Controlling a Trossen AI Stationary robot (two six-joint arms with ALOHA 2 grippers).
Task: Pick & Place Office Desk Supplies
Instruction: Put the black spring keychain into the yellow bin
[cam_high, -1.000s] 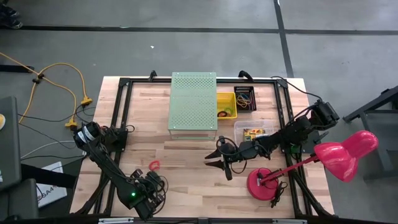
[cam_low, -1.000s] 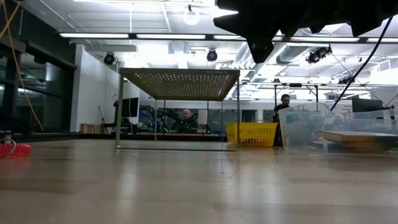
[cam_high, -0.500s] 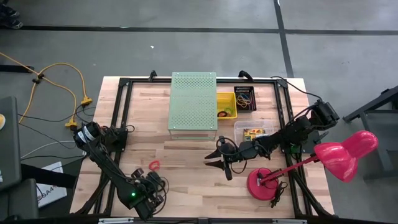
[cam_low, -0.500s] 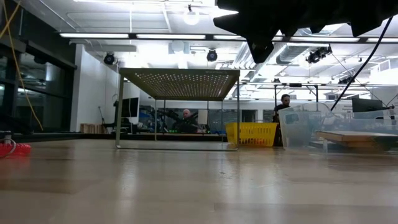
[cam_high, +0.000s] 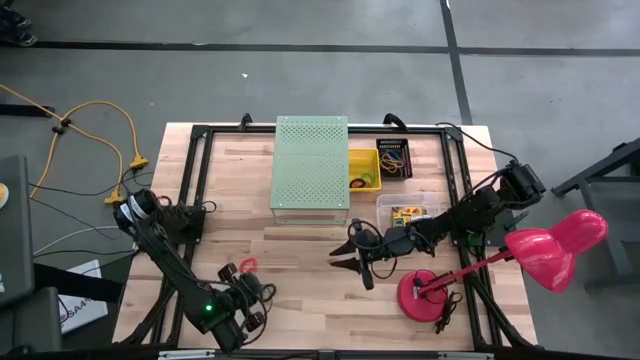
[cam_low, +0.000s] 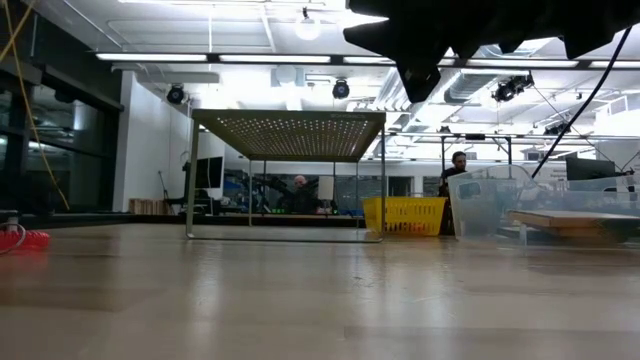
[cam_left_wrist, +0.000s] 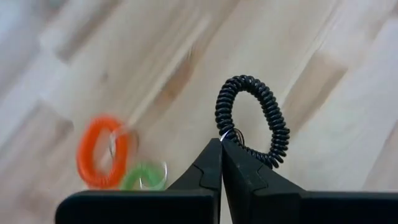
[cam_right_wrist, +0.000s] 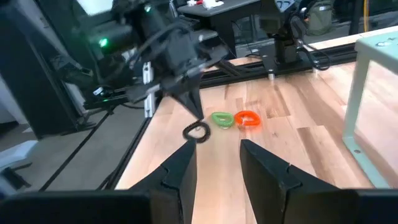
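The left gripper (cam_left_wrist: 221, 144) pinches a black coiled elastic band loop (cam_left_wrist: 254, 119), lifted off the wooden tabletop (cam_left_wrist: 323, 93) for carrying. Orange (cam_left_wrist: 101, 151) and green loops (cam_left_wrist: 145, 177) lie below. The right gripper (cam_right_wrist: 216, 157) waits parted mid-table.

Perforated box (cam_high: 311, 164) is standing at the table's (cam_high: 300, 300) rear centre. Bins (cam_high: 378, 167) are sitting just right of it. Lamp base (cam_high: 424, 295) is resting front right. Band loops (cam_high: 247, 266) are lying front left.
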